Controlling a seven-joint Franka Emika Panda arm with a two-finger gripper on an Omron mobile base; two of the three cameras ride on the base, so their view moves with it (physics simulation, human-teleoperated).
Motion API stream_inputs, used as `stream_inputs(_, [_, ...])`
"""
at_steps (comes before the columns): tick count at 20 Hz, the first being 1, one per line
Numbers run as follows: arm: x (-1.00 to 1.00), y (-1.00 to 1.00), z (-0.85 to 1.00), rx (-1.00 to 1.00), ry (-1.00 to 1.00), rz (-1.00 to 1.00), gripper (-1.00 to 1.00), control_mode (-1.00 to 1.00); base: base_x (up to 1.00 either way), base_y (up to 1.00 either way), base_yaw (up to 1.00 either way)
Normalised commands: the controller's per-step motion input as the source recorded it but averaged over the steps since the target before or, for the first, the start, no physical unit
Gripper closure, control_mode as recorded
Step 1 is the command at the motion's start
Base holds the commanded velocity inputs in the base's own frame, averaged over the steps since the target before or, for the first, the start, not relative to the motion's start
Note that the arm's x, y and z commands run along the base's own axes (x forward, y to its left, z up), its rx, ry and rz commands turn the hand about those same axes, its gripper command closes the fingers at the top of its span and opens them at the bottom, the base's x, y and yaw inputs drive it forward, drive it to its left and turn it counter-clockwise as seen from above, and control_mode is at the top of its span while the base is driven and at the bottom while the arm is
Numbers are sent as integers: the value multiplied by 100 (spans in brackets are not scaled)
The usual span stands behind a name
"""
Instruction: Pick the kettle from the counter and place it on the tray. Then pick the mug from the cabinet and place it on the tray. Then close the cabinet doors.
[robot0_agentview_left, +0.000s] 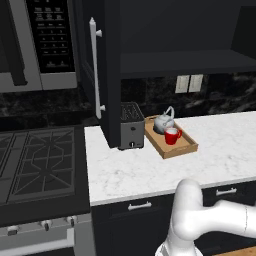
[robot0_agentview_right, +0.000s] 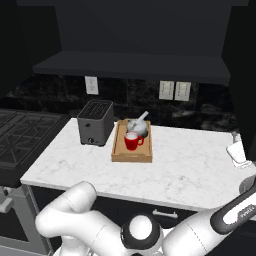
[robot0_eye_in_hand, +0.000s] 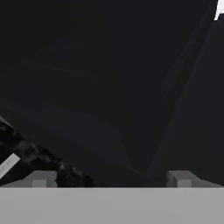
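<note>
The silver kettle (robot0_agentview_left: 163, 123) and red mug (robot0_agentview_left: 172, 135) are sitting side by side in the wooden tray (robot0_agentview_left: 180, 149) on the counter (robot0_agentview_left: 150, 170); the cabinet (robot0_agentview_left: 175, 30) is standing open, left door (robot0_agentview_left: 102, 70) swung outward.

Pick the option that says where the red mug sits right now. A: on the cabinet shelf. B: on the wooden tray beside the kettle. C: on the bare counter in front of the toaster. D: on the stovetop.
B: the red mug stands inside the wooden tray, right in front of the kettle, as the right base view also shows.
</note>
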Motion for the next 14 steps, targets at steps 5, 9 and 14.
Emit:
stream_inputs(5, [-42,17,27,-35,-30,3,-100,-100,0,0,0])
stream_inputs(9, [-25,34,33,-38,-25,0,-100,-100,0,0,0])
stream_inputs(14, [-2,50,33,-32,-8,0,-100,-100,0,0,0])
